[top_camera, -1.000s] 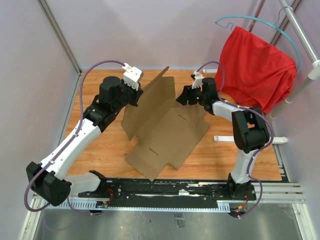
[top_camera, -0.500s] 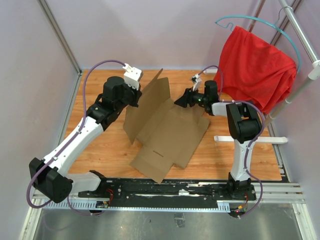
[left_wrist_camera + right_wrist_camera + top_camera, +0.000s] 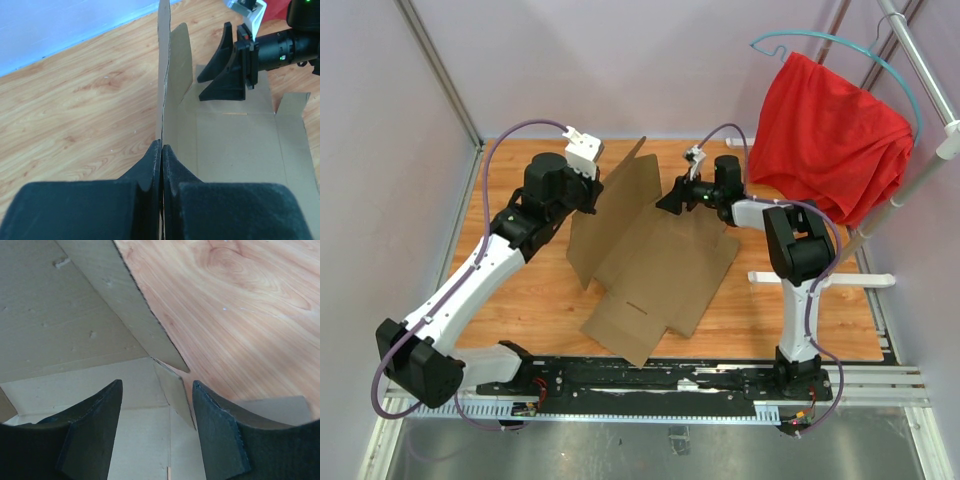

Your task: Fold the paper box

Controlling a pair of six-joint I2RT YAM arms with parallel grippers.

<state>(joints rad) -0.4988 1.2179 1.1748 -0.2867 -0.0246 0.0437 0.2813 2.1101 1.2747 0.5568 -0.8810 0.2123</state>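
The desk (image 3: 740,300) carries the box (image 3: 665,262), a brown cardboard sheet lying mostly flat between my two sets of jaws. I judge we are on the first wall of the fold: one side raised, its end not yet tucked. The big side panel (image 3: 620,205) stands nearly upright off the sheet. My left jaws are pinched tight on its edge, and the left wrist view shows the board edge-on between the pads. Opposite them, on the other face of that panel, my right jaws hang low over the flat part, standing apart with a fair gap and holding nothing. Just ahead of the right jaws, in line with the gap, sits the small corner flap (image 3: 172,385) with its crease. As I read it, the next move calls for the right jaws to ease forward and press or nip that flap inward while the left steadies the panel. If I push too hard, the panel may tip or the sheet may slide.
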